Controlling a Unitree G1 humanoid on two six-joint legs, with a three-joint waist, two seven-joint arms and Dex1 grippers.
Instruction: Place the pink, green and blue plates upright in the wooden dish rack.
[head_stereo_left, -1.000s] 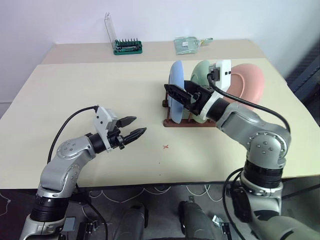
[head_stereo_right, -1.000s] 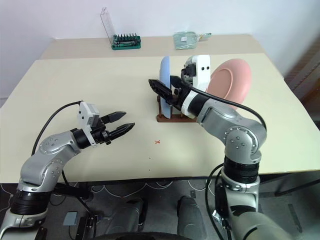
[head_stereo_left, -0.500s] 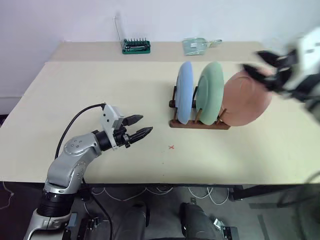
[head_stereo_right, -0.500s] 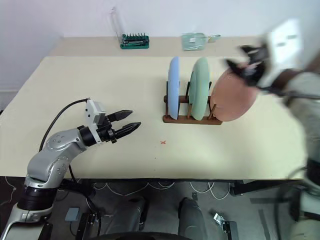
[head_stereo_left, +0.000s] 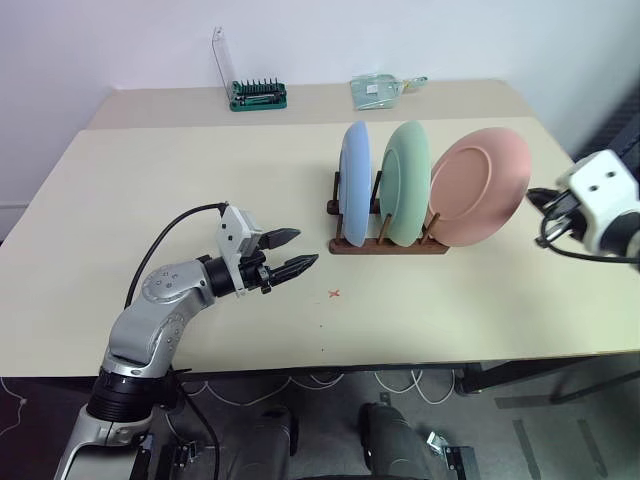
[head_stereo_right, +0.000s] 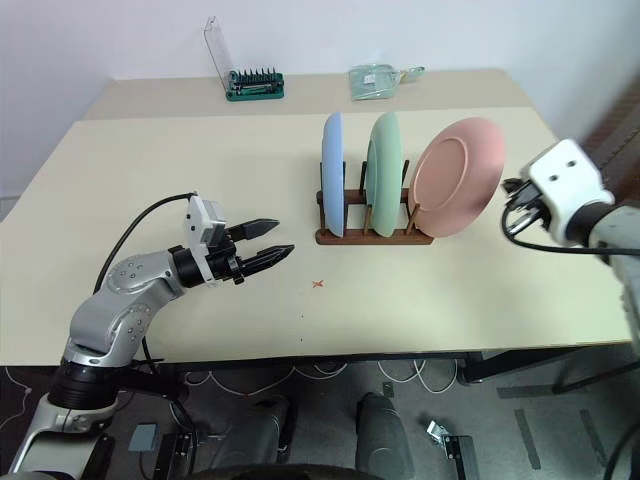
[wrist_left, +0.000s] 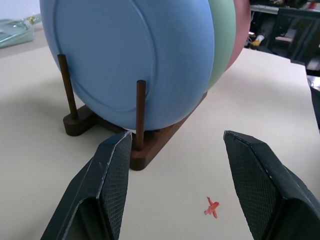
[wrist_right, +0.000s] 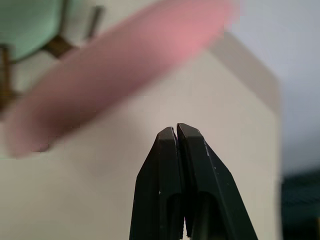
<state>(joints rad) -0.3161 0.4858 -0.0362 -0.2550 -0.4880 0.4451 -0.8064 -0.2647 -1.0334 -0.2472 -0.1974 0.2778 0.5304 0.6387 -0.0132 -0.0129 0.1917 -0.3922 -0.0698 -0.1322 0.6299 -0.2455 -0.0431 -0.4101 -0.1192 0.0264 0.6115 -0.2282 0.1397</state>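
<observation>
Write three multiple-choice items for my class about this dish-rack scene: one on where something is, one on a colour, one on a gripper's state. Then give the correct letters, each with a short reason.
1. Where is the red cross mark on the table?
A. Between the left gripper and the rack
B. Behind the rack
C. Beside the bit holder

2. Which plate stands in the middle of the rack?
A. Blue
B. Green
C. Pink

3. How is the right gripper?
A. Open and empty
B. Shut on a plate
C. Shut, holding nothing

Answers:
1 A: the red cross mark lies between the left gripper and the wooden dish rack.
2 B: the green plate stands between the blue plate and the pink plate.
3 C: the right gripper has its fingers together, apart from the plates.
</observation>
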